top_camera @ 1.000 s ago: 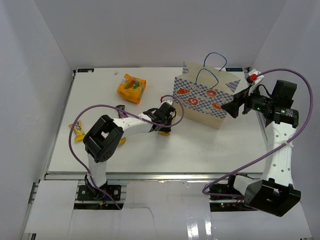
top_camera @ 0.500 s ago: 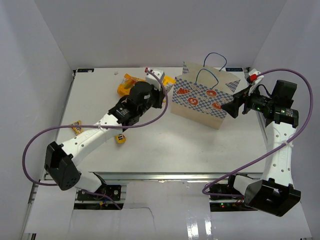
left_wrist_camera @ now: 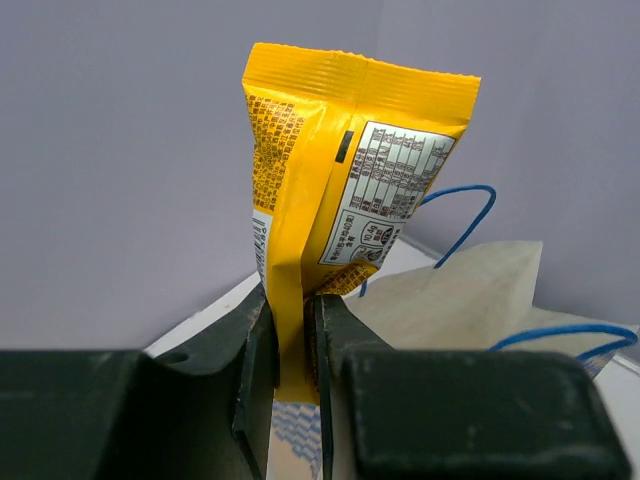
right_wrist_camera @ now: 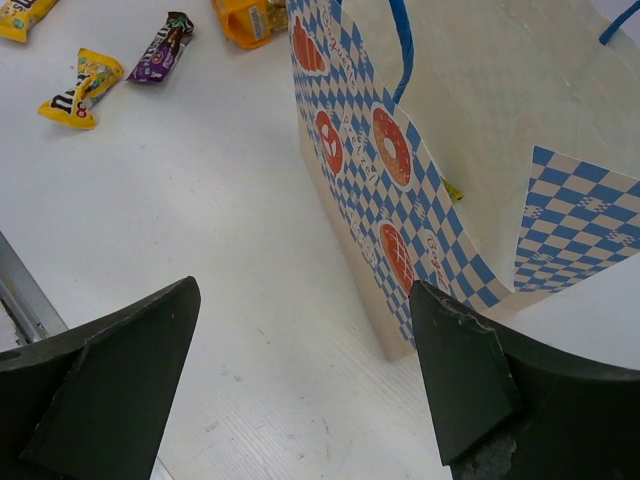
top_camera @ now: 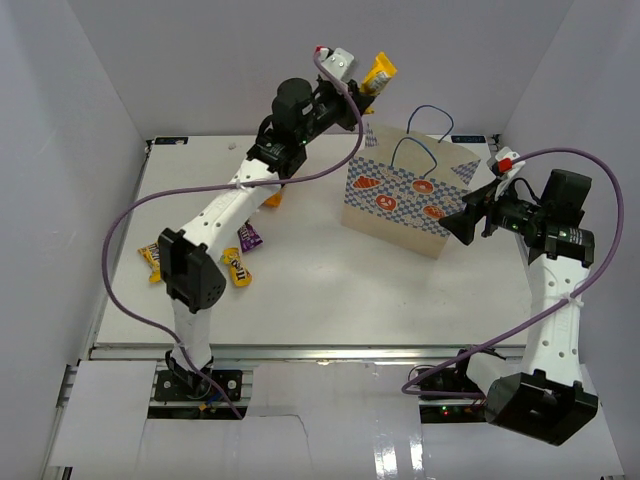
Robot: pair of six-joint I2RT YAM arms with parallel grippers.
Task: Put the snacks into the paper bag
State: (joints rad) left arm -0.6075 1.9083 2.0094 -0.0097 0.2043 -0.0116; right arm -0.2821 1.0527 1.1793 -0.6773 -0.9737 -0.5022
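My left gripper (top_camera: 362, 84) is raised high over the back left corner of the paper bag (top_camera: 405, 195). It is shut on a yellow snack packet (top_camera: 379, 69), which stands upright between the fingers in the left wrist view (left_wrist_camera: 340, 170), with the bag's mouth (left_wrist_camera: 470, 290) just beyond. My right gripper (top_camera: 464, 222) is open and empty by the bag's right side, with the bag (right_wrist_camera: 440, 130) ahead of it. On the table lie the yellow bar wrapper (top_camera: 152, 262), the small yellow candy packet (top_camera: 238, 268) and the small purple candy packet (top_camera: 249, 238). The orange crinkly bag (right_wrist_camera: 245, 20) is partly hidden by the left arm. No green bag shows.
White walls close in the table at the left, back and right. The bag's blue cord handles (top_camera: 425, 125) stand up above its mouth. The left arm's purple cable (top_camera: 130, 215) loops over the left half of the table.
My left arm has swung up from the table with the yellow packet to a point high above the bag's back left corner. The right gripper has barely moved.
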